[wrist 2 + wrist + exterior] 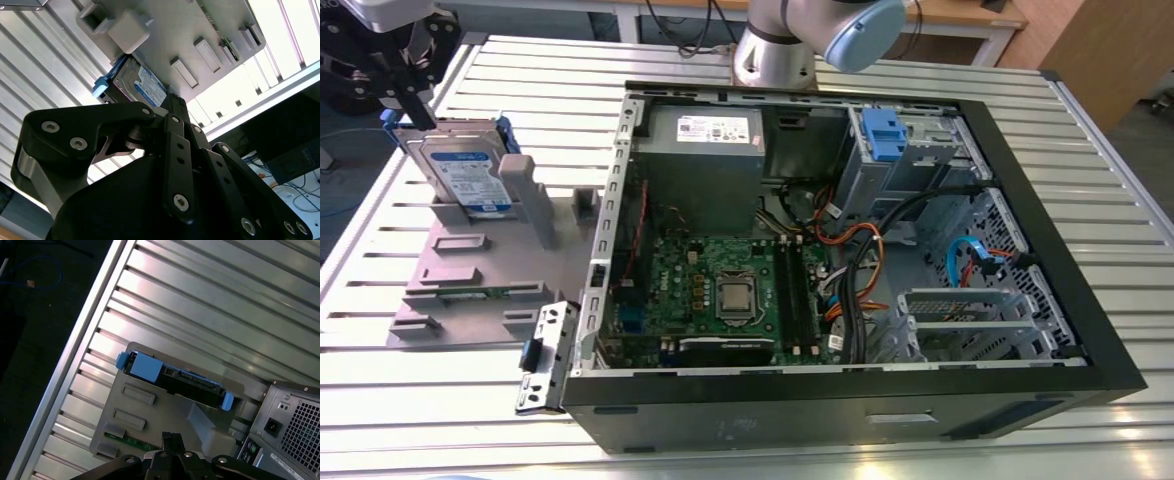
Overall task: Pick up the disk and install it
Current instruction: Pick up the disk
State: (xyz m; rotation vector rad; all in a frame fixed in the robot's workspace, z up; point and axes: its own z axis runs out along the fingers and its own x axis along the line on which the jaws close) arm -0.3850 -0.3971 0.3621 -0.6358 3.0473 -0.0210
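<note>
Looking at the disk (464,172) parked on its short end in a grey stand (467,285) out on the surface (1067,170), at the exterior view's left of the open case (854,405) and well apart from any bay. Guessing at the why: propping it upright between the stand's posts, leaving the top edge sticking up free for a pinch from above instead of lying flat with nothing to grab. Spotting the end effector (170,438) hanging near it, sitting over the stand's base plate in the first wrist view rather than straight over the disk, not touching it as far as that view goes. Reading it as clenched on nothing, going by the black tips meeting there, so not picked up yet. Material-wise: flat silver metal slab wearing a blue-and-white label on the broad face, blue plastic rails hugging the narrow sides and poking out at both ends. Stand looking like matte grey plastic, blocky, carrying little rectangular pockets. Surface being ribbed aluminium slats, shiny and throwing glare. Inside the black case: a big grey supply box (700,160), a green board (720,290), and a blue latch (881,135) up at the far corner, probably matching those rails.
</note>
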